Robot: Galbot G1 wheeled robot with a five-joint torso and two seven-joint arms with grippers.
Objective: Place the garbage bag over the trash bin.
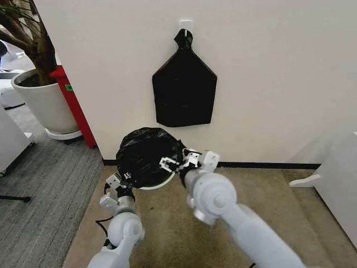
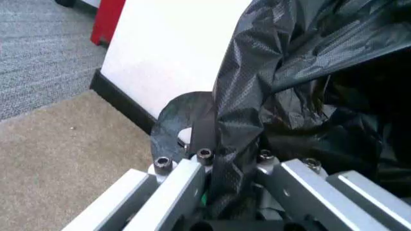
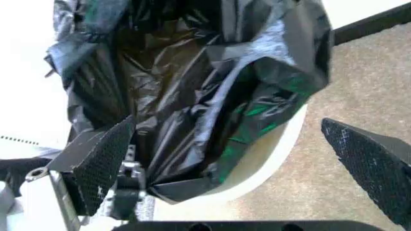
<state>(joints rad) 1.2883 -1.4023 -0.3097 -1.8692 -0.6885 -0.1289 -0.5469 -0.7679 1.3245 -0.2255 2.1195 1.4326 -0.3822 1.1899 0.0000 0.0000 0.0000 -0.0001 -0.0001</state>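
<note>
Garbage bag (image 1: 146, 156) drapes over the trash bin (image 1: 158, 182) on the floor by the wall, hiding most of it. Left tool (image 1: 124, 180) clamps its film; right tool (image 1: 177, 162) stands apart.

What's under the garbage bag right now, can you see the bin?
Partly. Under the garbage bag a strip of the trash bin rim shows nearest the robot; the rest is covered. The left gripper pinches the film, and the right gripper is open.

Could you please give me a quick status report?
Left end effector shut on bag edge. Right end effector open at bin rim. Bag partly over bin; nothing blocking.
</note>
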